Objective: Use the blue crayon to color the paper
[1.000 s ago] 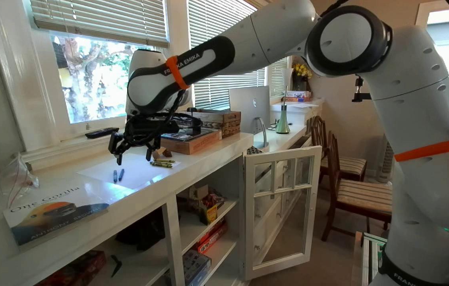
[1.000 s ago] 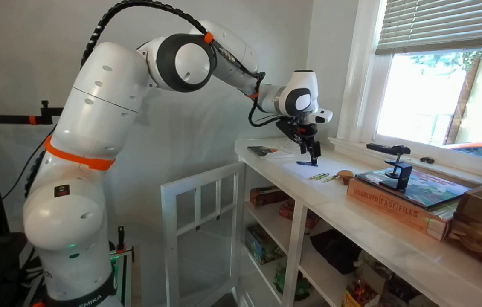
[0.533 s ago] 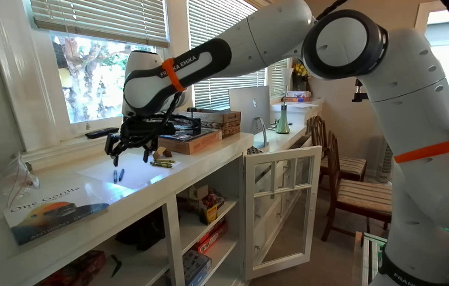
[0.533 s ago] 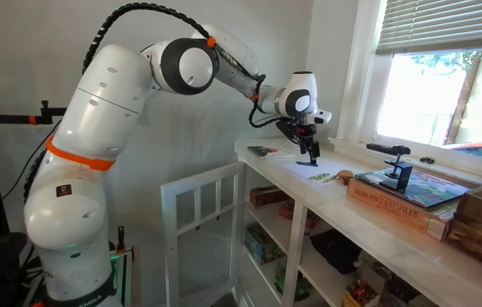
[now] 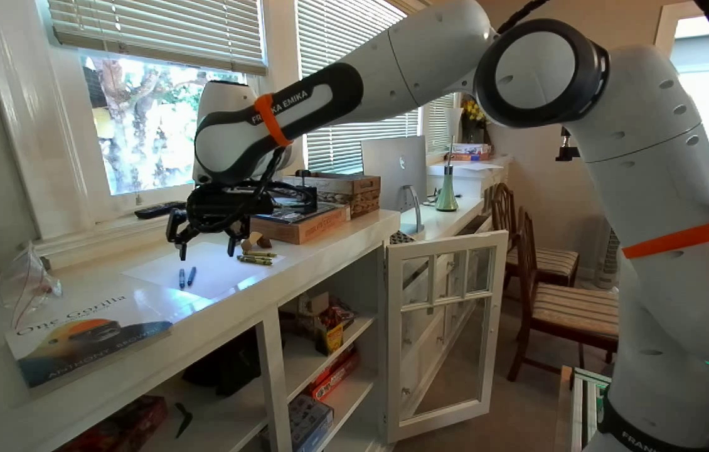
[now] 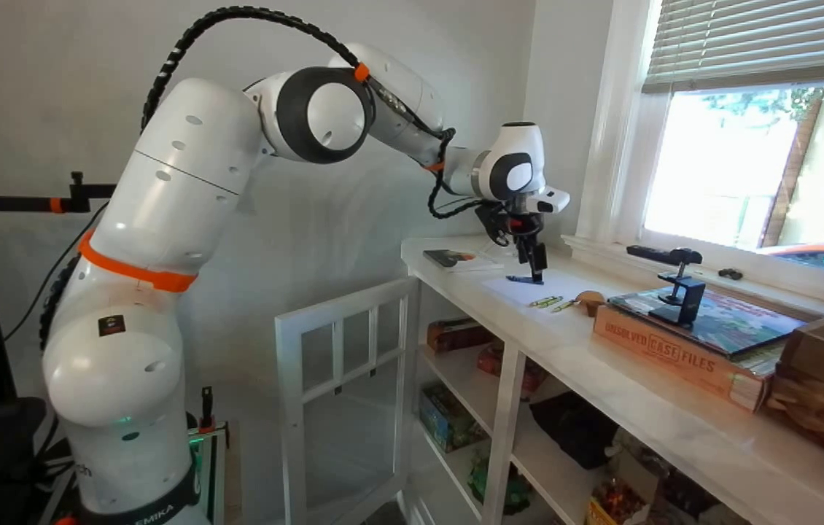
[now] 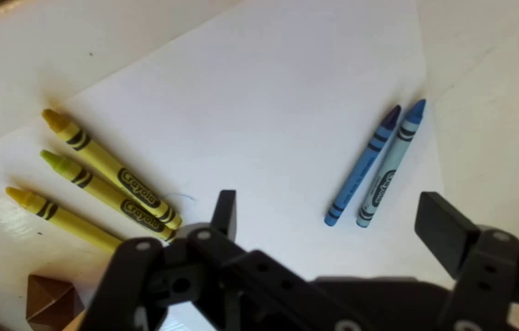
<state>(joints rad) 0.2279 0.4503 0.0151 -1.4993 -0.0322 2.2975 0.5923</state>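
Observation:
The paper [image 7: 264, 115] is a plain white sheet flat on the white counter, with a short thin blue line [image 7: 181, 196] near the yellow crayons. Close together near one of its edges lie two crayons: a pale-wrapped blue crayon [image 7: 390, 163] with a bright blue tip, and a blue-wrapped crayon [image 7: 355, 172] with a darker, purplish tip. My gripper [image 7: 333, 214] is open above the sheet, nothing held. In the wrist view the lower ends of both crayons appear between its fingers, nearer the right one. In an exterior view the gripper [image 5: 207, 255] hangs above the paper [image 5: 219, 267], apart from the crayons.
Several yellow and greenish crayons [image 7: 117, 177] lie at the sheet's other side, by a brown faceted block [image 7: 50, 301]. A book [image 5: 88, 336] and a plastic bag [image 5: 28, 282] are on the counter. An orange box [image 6: 674, 357] with a clamp [image 6: 678, 295] stands farther along.
In an exterior view my gripper has shifted slightly left and stays at nearly the same height, its jaws unchanged. The elbow has sunk a little. The crayons and paper have not moved.

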